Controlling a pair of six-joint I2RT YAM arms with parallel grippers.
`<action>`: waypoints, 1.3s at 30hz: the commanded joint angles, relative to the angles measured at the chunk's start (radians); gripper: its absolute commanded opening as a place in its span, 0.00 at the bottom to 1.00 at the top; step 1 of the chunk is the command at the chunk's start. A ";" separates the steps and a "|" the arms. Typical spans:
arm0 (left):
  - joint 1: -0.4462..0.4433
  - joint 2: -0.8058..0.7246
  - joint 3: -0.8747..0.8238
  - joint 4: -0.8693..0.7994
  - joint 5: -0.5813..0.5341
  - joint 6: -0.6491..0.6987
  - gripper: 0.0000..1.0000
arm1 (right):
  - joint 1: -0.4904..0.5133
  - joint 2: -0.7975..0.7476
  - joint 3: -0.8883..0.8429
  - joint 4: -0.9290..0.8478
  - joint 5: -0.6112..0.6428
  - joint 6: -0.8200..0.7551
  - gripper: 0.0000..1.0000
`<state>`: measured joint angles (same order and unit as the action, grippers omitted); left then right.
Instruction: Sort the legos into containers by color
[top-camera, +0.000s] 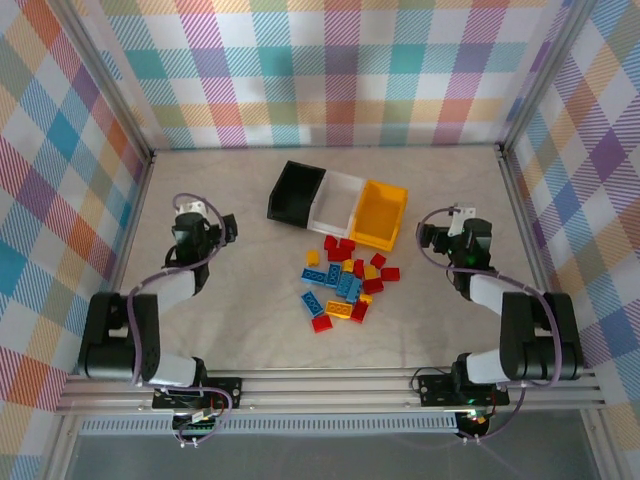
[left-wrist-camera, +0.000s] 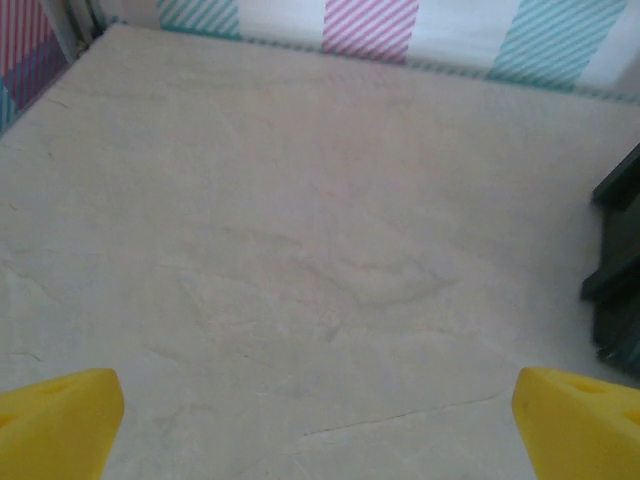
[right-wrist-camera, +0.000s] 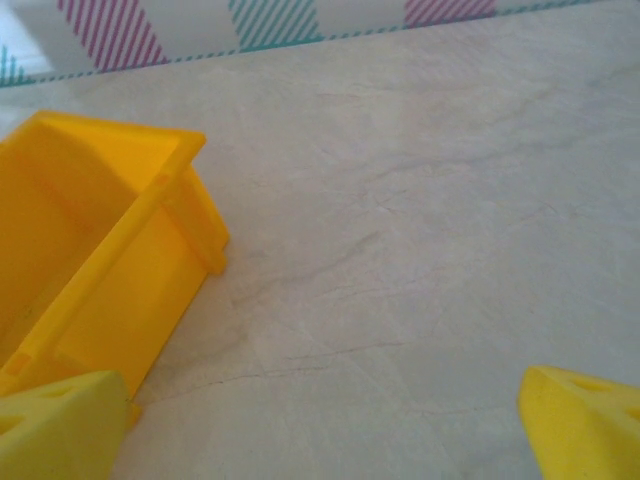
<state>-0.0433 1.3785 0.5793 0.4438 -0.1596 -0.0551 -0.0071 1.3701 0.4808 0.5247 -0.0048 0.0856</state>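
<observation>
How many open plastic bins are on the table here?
3, in a row beyond the pile of bricks: black plastic bin left, white bin middle, yellow bin right. None seems hidden.

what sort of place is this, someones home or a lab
Probably a robot lab test cell: an aluminium frame and plaid walls enclose the table, with the left arm and right arm bolted at its near edge, facing a lego pile.

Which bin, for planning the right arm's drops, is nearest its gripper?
The yellow bin, at the row's right end; the white bin and black bin lie farther left.
</observation>
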 joint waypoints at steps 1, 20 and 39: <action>0.009 -0.079 0.024 -0.164 -0.017 -0.059 1.00 | 0.027 -0.101 -0.033 -0.081 0.092 0.080 1.00; 0.006 -0.359 0.139 -0.663 0.031 -0.331 1.00 | 0.044 -0.518 0.352 -0.871 0.027 0.287 1.00; -0.271 -0.258 0.387 -1.006 0.184 -0.431 1.00 | 0.077 -0.293 0.672 -1.362 -0.211 0.319 1.00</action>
<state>-0.2729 1.1015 0.9234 -0.4808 -0.0277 -0.4828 0.0566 1.0622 1.1183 -0.7475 -0.1677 0.3859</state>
